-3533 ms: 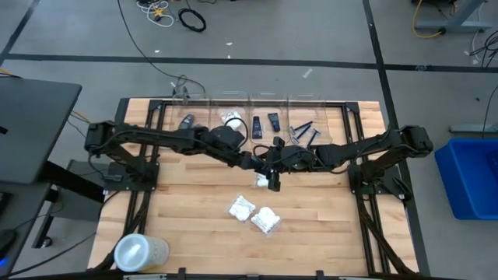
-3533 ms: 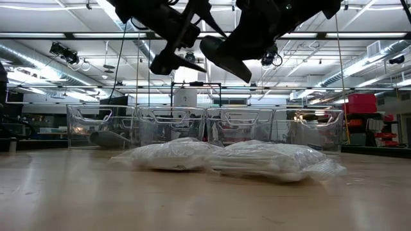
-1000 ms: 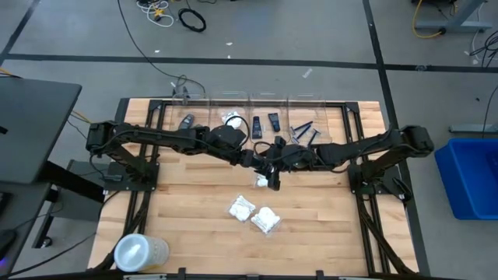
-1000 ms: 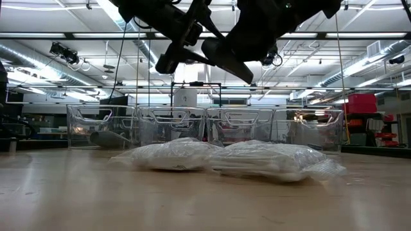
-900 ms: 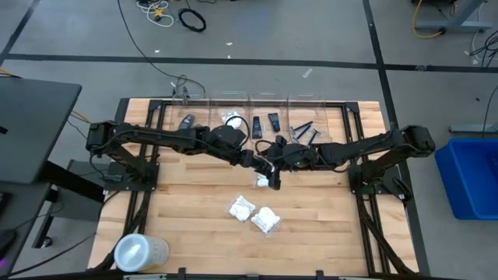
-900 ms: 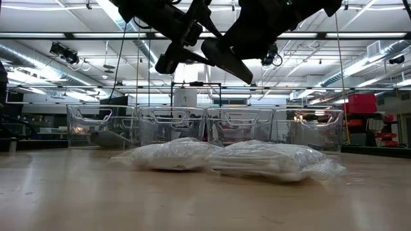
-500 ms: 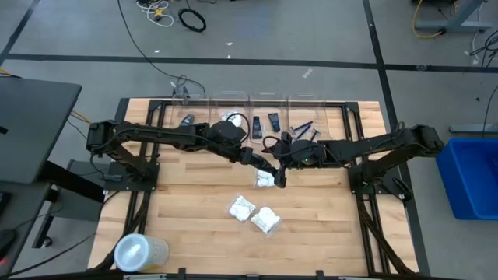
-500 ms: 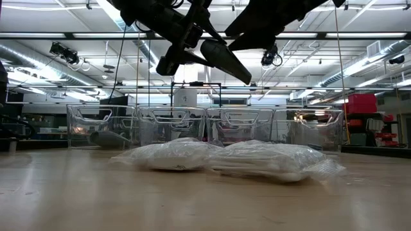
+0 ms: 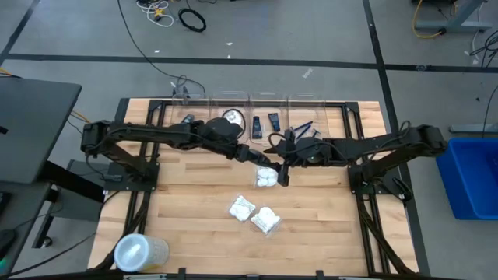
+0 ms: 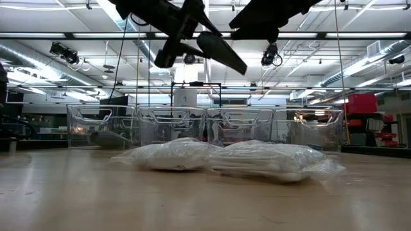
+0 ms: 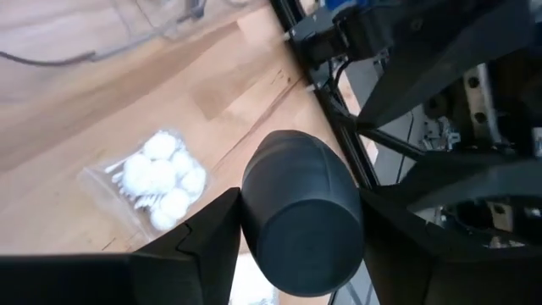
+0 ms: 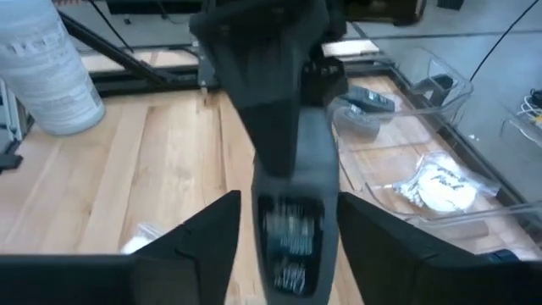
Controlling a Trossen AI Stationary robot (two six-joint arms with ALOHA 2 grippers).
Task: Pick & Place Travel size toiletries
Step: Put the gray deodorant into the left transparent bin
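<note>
Left jaws are clamped on a dark grey oval case (image 11: 298,203), held in the air above the middle of the wooden desk (image 9: 194,194). Right jaws stand spread at the same spot, one dark finger (image 12: 207,233) on either side of the case with a gap showing, gripping nothing. On the desk near them lies a white crinkly packet (image 9: 267,177); two more white packets (image 9: 241,208) lie nearer the front edge. Clear plastic bins (image 9: 268,109) line the far edge, holding further small items
</note>
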